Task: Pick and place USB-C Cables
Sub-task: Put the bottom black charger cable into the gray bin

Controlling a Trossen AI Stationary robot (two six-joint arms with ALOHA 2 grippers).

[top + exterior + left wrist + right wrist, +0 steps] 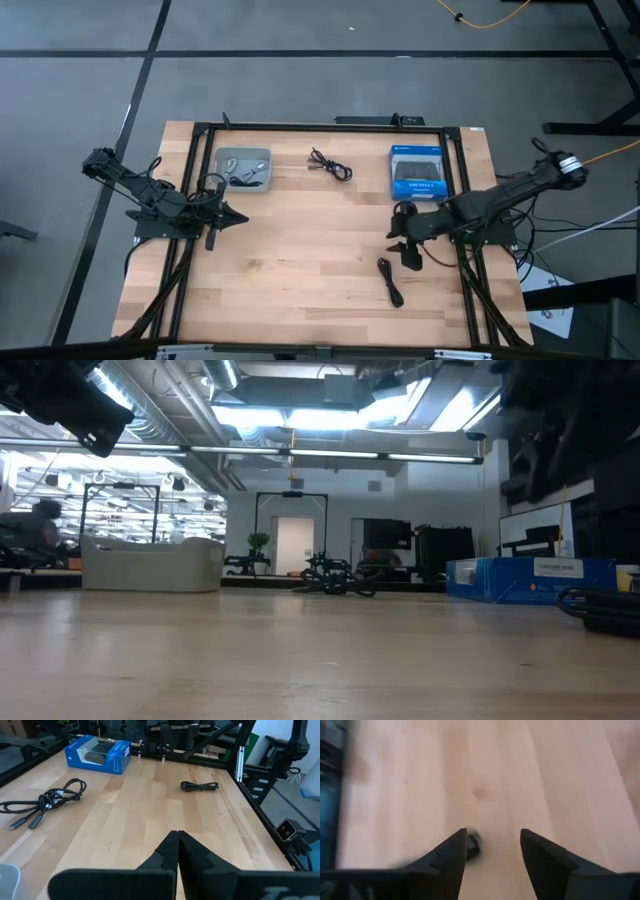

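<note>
Lying on the surface (300, 280) near the front right, one black cable (390, 281) waits just below the right claw (406, 250), whose fingers are spread to take it. Left claw (222, 222), pressed together, rests beside the tray (243, 170), where placed cables lie.

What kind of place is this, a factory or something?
Likely a robotics lab or workshop: a wooden table with two mounted arms, exposed ceiling ducts and strip lights, and equipment racks in the room behind.

Dark left hand (232, 216): left of frame centre in the high view, fingers pressed together. Dark right hand (398, 240): right of centre, fingers spread apart.
</note>
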